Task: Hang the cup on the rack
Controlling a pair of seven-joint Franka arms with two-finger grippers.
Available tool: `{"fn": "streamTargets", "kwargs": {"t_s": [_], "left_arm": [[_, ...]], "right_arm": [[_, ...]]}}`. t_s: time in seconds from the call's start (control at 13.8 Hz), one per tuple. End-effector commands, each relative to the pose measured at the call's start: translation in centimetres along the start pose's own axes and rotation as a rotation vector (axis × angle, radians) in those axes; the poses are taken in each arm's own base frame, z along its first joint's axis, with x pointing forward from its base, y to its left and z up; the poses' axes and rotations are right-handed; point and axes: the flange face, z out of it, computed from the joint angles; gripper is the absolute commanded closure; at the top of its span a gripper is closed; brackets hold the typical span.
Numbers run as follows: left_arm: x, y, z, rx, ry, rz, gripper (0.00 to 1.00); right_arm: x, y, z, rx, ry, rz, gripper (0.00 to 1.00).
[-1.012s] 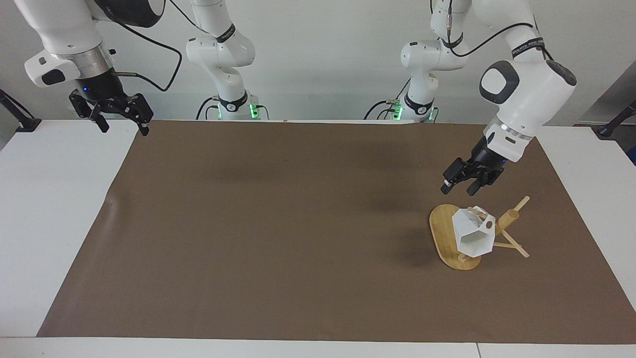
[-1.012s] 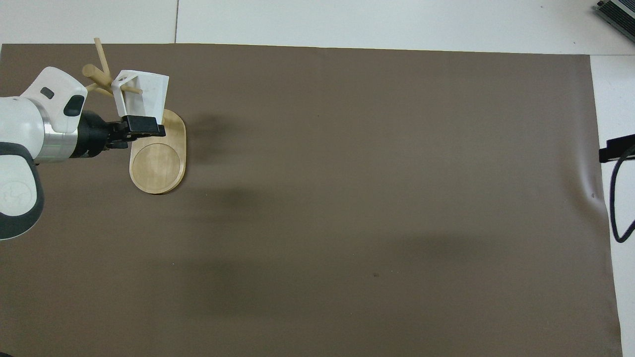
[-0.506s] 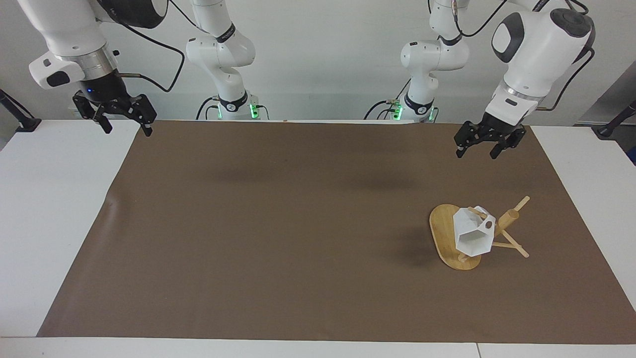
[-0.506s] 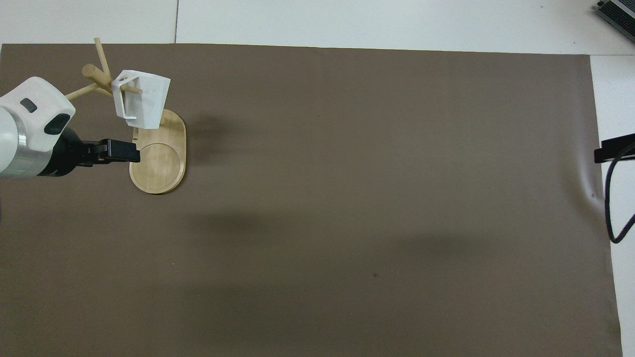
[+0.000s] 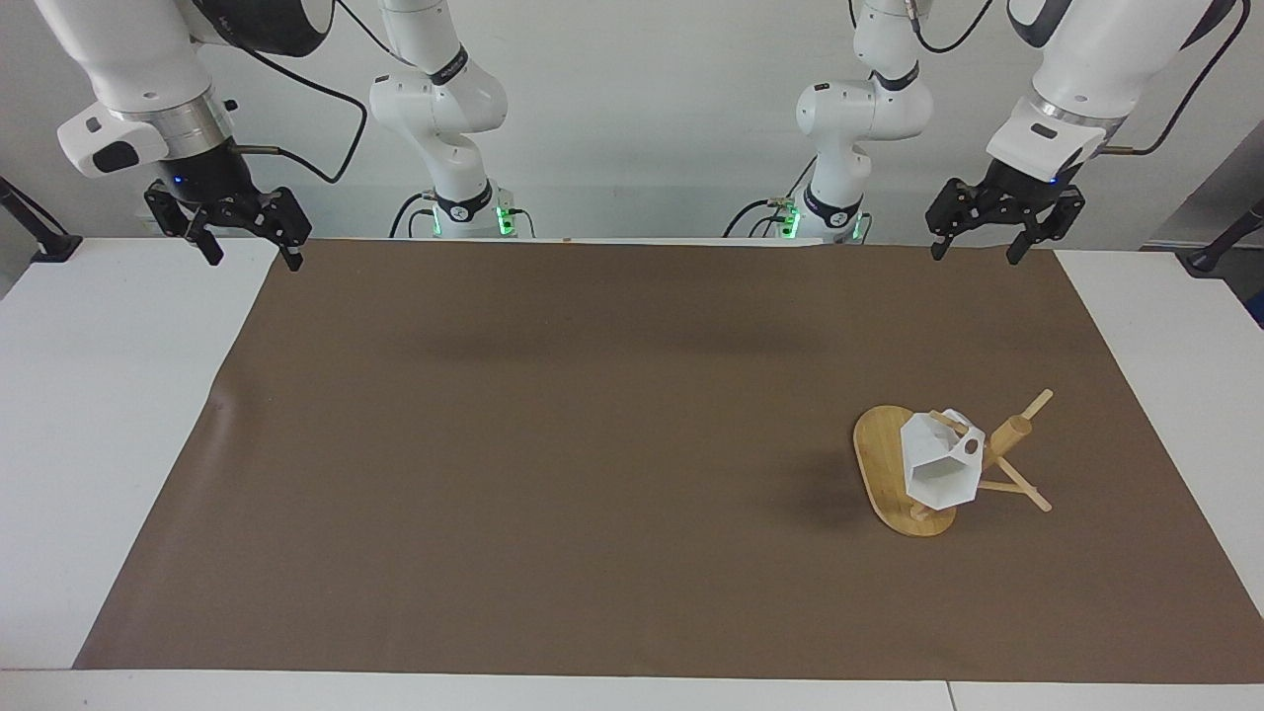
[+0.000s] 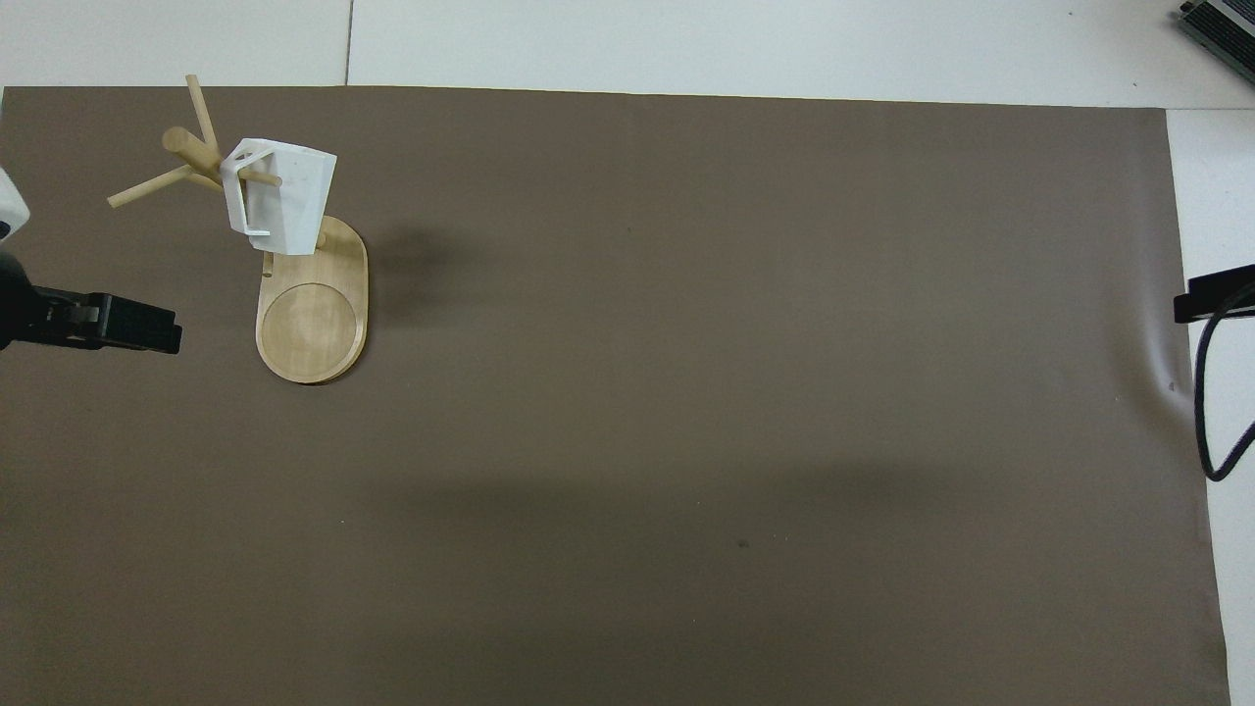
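- A brown mat (image 5: pixel 553 444) covers the white table.
- The cup (image 5: pixel 941 466) hangs by its handle on a rack (image 5: pixel 997 459) peg, toward my left arm's end.
- Looks light, rigid, slick; I'd grip the blocky handle.
- My left gripper (image 5: pixel 1005 225) and right gripper (image 5: pixel 229 225) are raised, released, empty.

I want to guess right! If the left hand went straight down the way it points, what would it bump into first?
Probably just the brown mat. The left hand hangs open, pointing down over the mat's edge nearest the robots. The rack with the cup looks well clear of that line, though depth is hard to judge.
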Motion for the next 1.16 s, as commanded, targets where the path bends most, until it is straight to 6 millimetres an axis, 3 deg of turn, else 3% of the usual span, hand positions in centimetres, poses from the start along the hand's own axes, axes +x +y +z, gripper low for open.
{"fn": "streamTargets", "kwargs": {"t_s": [0.0, 0.36, 1.08], "left_arm": [[-0.1, -0.3, 0.4, 0.016, -0.027, 0.048, 0.00], [-0.2, -2.0, 0.4, 0.015, -0.030, 0.019, 0.00], [0.2, -2.9, -0.1, 0.017, -0.021, 0.002, 0.00]], "right_arm": [[-0.3, 0.0, 0.1, -0.004, 0.003, -0.001, 0.00], [-0.3, 0.1, 0.2, -0.004, 0.000, 0.001, 0.00], [-0.3, 0.1, 0.2, -0.004, 0.001, 0.001, 0.00]]}}
